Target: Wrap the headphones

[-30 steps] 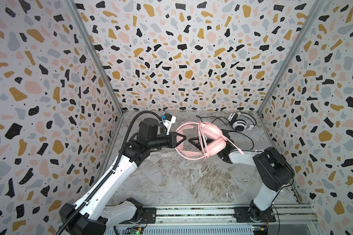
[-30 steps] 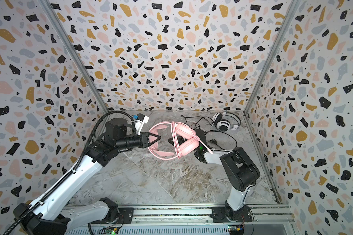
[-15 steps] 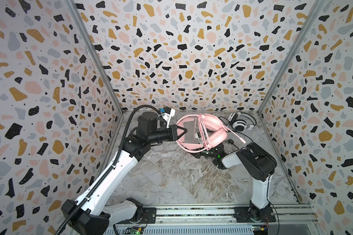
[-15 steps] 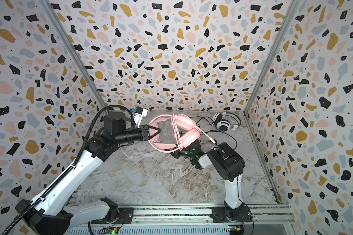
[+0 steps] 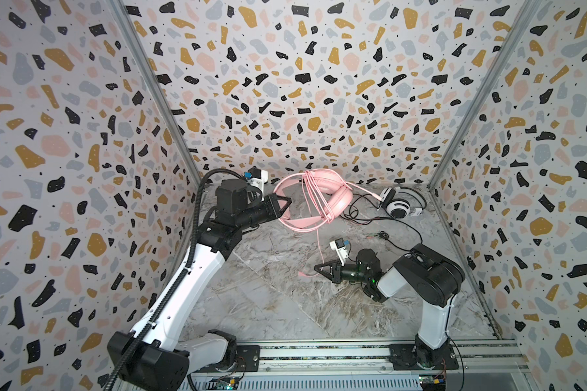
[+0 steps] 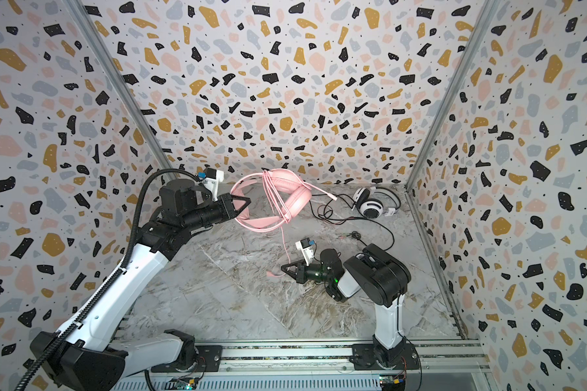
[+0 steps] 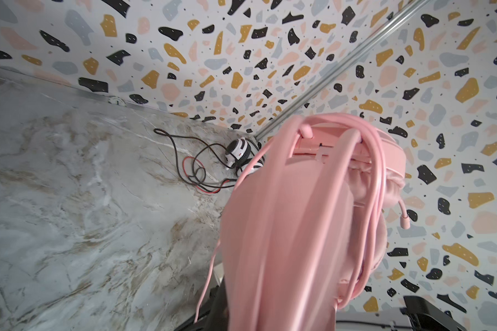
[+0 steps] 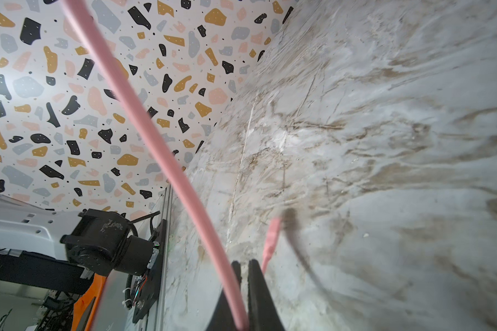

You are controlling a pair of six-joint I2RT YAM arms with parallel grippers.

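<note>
The pink headphones (image 5: 321, 191) (image 6: 285, 194) hang in the air near the back wall, with several loops of pink cord round the headband. My left gripper (image 5: 286, 203) (image 6: 245, 202) is shut on the headband's left side. In the left wrist view the pink headband (image 7: 284, 229) hides the jaws. A free length of pink cord (image 5: 319, 243) (image 8: 155, 143) drops from the headset to my right gripper (image 5: 318, 269) (image 6: 284, 269) (image 8: 244, 268), which is shut on it low over the table. The cord's plug end (image 5: 302, 275) (image 8: 270, 240) sticks out past the fingers. The white-and-black headphones (image 5: 400, 206) (image 6: 373, 206) (image 7: 238, 152) lie at the back right.
Thin black and red cords (image 5: 387, 225) (image 7: 195, 169) sprawl over the marble table (image 5: 268, 304) from the white headset toward the right arm. Patterned walls close the left, back and right sides. The arms' mounting rail (image 5: 319, 352) runs along the front edge.
My right gripper has moved from beside the pink headset forward, low over the table, drawing the cord out. The left gripper has carried the headset back toward the wall.
</note>
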